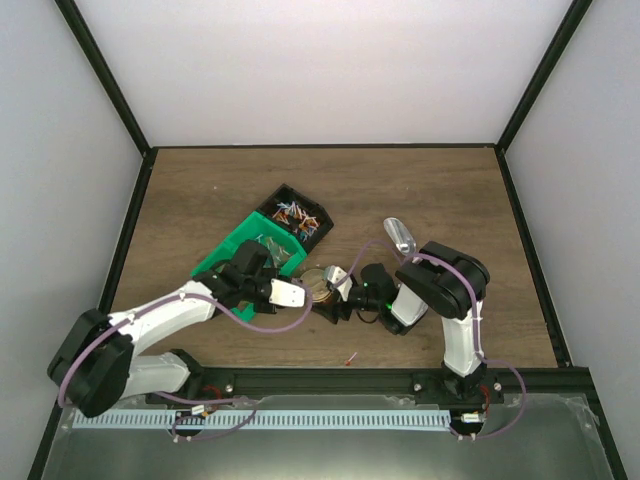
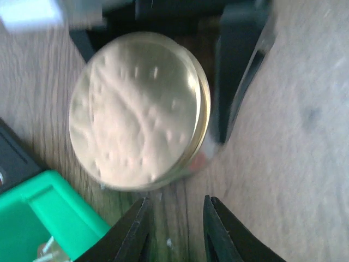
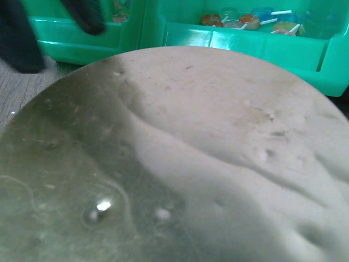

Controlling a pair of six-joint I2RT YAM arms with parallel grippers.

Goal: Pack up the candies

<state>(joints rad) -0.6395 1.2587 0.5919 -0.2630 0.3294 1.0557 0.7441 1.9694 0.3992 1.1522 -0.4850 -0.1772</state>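
A glass jar with a round gold lid (image 1: 318,283) stands on the table between my two grippers. The lid shows large in the left wrist view (image 2: 136,109) and fills the right wrist view (image 3: 180,164). My left gripper (image 2: 177,229) is open and empty, just short of the jar. My right gripper (image 1: 340,290) has dark fingers (image 2: 234,82) on both sides of the jar; its own view hides them. Small wrapped candies lie in the green bin (image 3: 245,19) and the black bin (image 1: 293,214).
The green bin (image 1: 230,255) and black bin (image 1: 318,222) stand just behind the jar, the green one close to my left arm. The silver scoop (image 1: 400,235) lies right of them behind my right arm. One loose candy (image 1: 350,357) lies near the front edge.
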